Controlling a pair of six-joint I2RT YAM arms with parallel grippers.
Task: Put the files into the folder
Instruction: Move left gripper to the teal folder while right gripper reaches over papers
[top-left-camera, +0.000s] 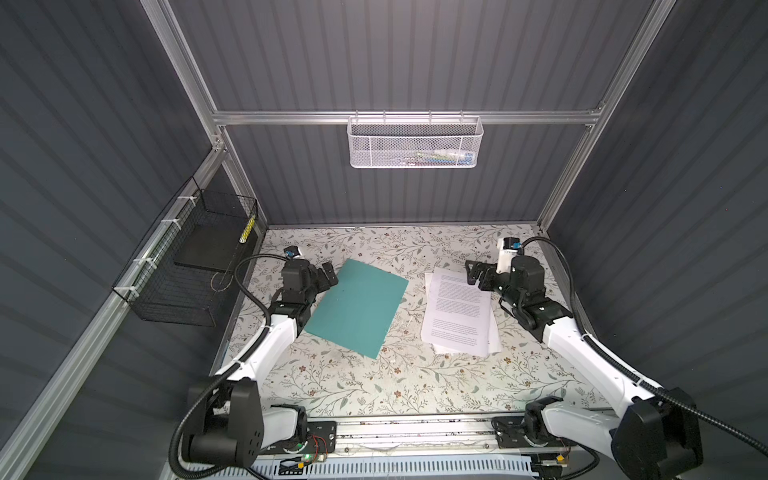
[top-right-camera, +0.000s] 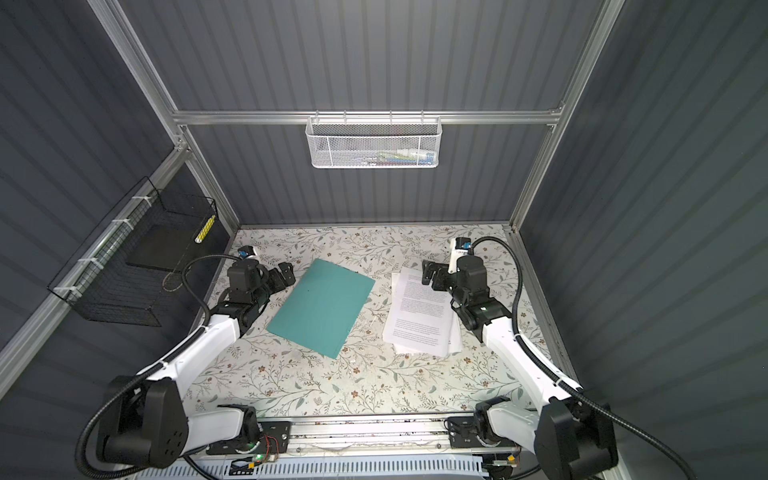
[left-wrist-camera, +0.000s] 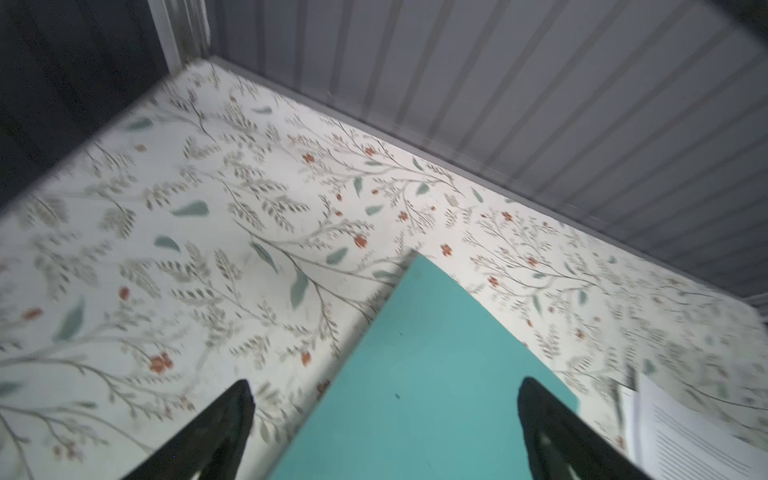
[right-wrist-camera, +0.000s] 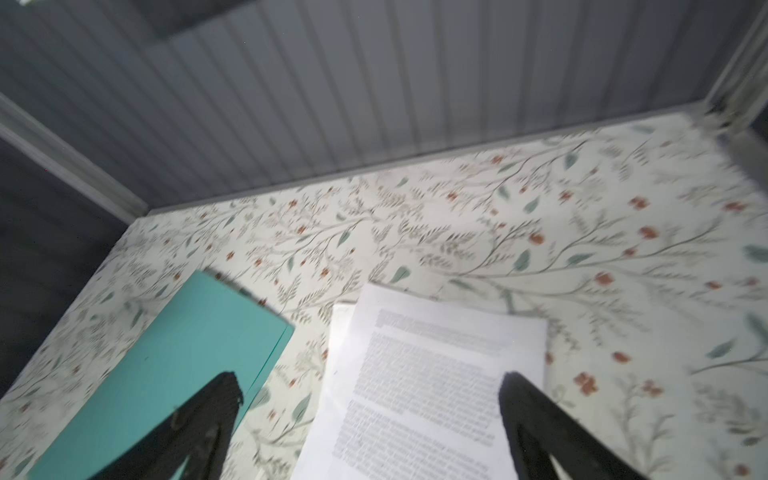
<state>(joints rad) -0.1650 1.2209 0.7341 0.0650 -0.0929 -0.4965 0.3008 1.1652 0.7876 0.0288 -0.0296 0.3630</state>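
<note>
Two pincers are standing spread wide, both released and gripping nothing. The left pincer (top-left-camera: 330, 274) is hanging at the far left corner of the folder (top-left-camera: 357, 307). The right pincer (top-left-camera: 476, 276) is hanging over the far right corner of the files (top-left-camera: 457, 311).

The folder is showing as a thin, flat teal-green rectangle, closed and lying skewed on the flowered tabletop (top-left-camera: 415, 382), left of middle. The files are lying just right of it, not touching it. They are white sheets carrying blocks of black text, loosely stacked, with lower sheets peeking out at the near and right edges.

The sheet count is not coming clear. The print is blurring in the right wrist view. The left arm is showing beside the folder's left corner in both top views. Neither pincer is touching what lies beneath it.
</note>
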